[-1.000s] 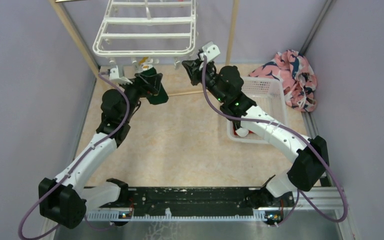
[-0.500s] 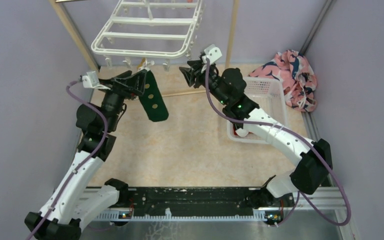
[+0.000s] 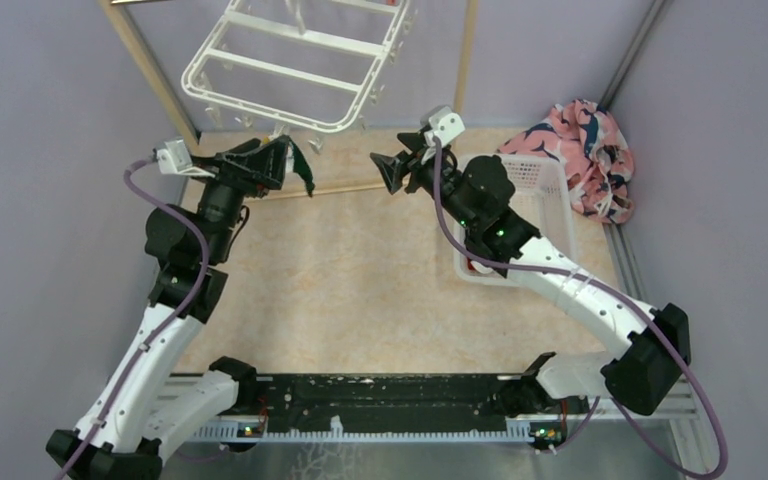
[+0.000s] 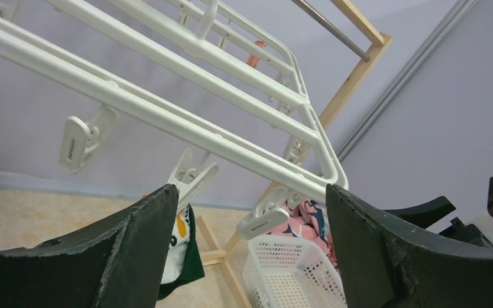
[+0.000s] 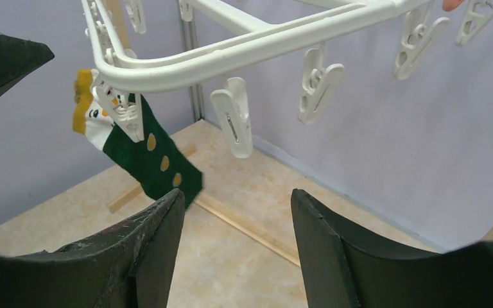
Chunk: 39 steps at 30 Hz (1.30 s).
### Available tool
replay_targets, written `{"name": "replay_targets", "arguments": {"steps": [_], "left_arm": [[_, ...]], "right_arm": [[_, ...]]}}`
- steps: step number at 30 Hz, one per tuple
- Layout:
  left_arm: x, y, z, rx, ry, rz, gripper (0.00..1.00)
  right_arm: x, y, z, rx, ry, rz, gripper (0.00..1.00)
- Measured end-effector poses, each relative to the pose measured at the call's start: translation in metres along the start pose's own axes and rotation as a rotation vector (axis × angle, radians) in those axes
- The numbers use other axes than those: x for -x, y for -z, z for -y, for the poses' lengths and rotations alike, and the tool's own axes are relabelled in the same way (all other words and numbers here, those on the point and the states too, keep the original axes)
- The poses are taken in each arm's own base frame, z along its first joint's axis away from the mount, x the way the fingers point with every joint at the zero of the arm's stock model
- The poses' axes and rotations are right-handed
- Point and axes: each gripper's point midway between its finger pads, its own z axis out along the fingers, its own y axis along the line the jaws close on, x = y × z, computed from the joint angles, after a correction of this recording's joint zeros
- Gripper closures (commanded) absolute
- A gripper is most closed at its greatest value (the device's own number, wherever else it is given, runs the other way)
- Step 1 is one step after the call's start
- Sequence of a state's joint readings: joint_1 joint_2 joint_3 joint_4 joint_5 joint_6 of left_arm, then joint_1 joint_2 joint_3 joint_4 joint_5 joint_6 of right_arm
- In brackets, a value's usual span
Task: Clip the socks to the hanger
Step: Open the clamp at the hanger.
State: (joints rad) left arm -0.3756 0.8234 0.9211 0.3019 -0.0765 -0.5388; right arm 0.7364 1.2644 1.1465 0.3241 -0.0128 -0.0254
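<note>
Two arms (image 3: 155,335) showing white shells and black joints (image 3: 175,238), purple cables (image 3: 128,180) running along both, green lights (image 3: 501,232) glowing, scuffed black fingers (image 4: 385,256).

Beige table (image 3: 360,290): basket (image 3: 545,185), cloth heap (image 3: 582,150).

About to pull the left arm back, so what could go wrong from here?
The dark green sock hangs from one clip, close beside the open left gripper; backing out carelessly might snag it and tug it loose. The hanger sits tilted, so its free clips may be awkward to reach next.
</note>
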Motion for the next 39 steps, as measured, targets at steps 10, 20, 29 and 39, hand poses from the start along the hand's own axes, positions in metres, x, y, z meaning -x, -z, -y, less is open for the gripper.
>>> {"name": "replay_targets", "arguments": {"steps": [10,20,29,39], "left_arm": [[-0.036,-0.021,-0.022,0.054,-0.017,-0.082,0.10],[-0.034,-0.022,-0.025,0.067,-0.038,-0.073,0.09],[-0.034,-0.022,-0.026,0.070,-0.045,-0.074,0.09],[-0.034,-0.022,-0.027,0.073,-0.047,-0.072,0.09]], "right_arm": [[-0.001,-0.027,-0.002,0.016,0.009,-0.002,0.37],[-0.002,-0.039,-0.012,0.071,-0.008,0.001,0.38],[0.006,-0.053,-0.011,0.067,0.002,0.019,0.62],[0.003,-0.055,-0.010,0.066,0.002,0.015,1.00]]}}
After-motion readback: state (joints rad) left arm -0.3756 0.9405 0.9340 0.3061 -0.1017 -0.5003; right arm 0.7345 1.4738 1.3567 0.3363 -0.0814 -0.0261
